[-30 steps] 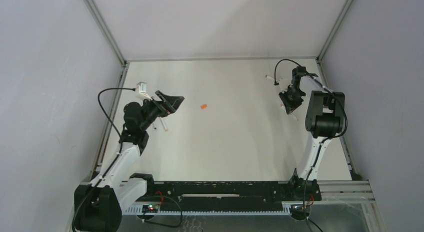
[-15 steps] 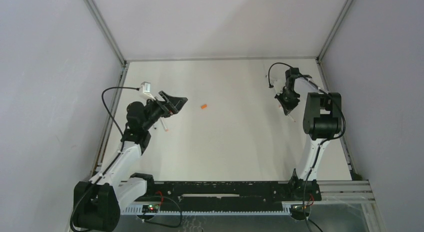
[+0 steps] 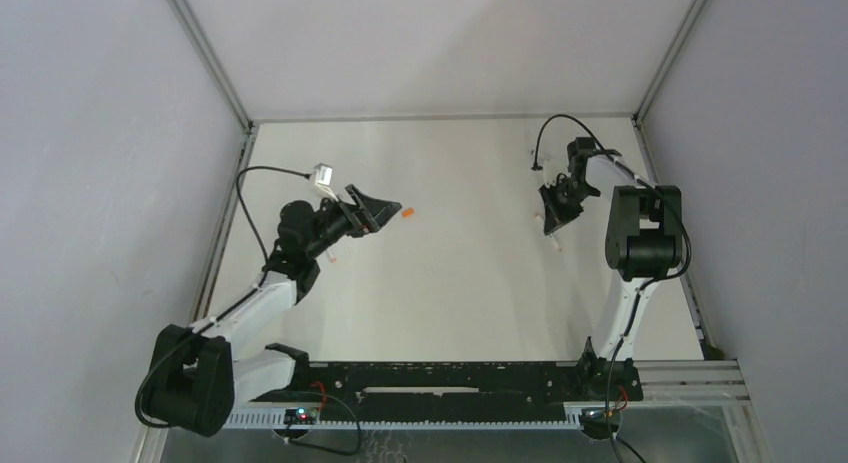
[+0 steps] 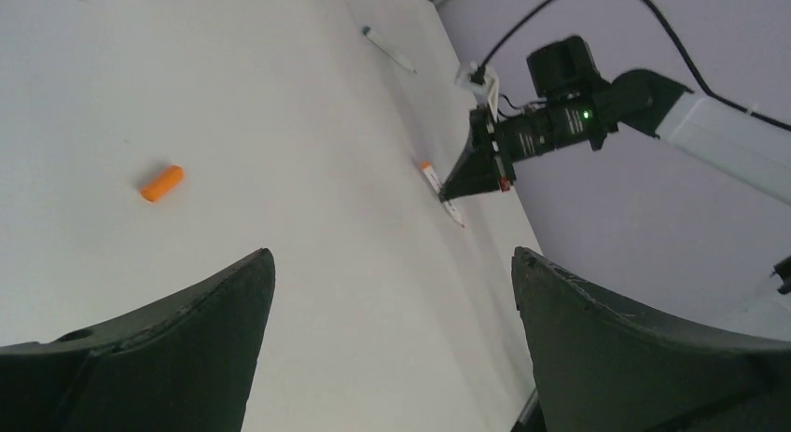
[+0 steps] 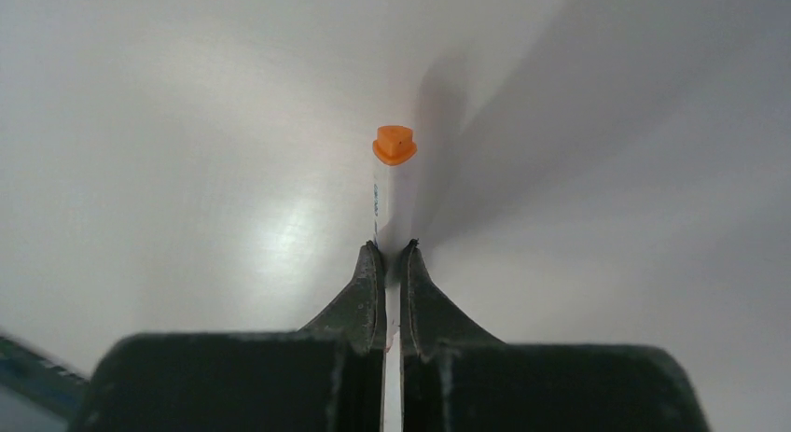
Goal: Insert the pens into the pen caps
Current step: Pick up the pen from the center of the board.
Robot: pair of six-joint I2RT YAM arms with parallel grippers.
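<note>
My right gripper is shut on a white-barrelled pen with an orange end pointing away from the wrist camera. In the left wrist view this pen sticks out on both sides of the right gripper. An orange pen cap lies on the table just right of my open left gripper. In the left wrist view the cap is ahead and left of the spread fingers. Nothing is between them.
A second pen lies far back on the table near the rear right corner. Another pen lies by the left arm, partly under it. Grey walls and metal rails enclose the white table.
The right gripper closed on the pen and carried it leftward. The left arm swung right, its open gripper now close to the orange cap.
</note>
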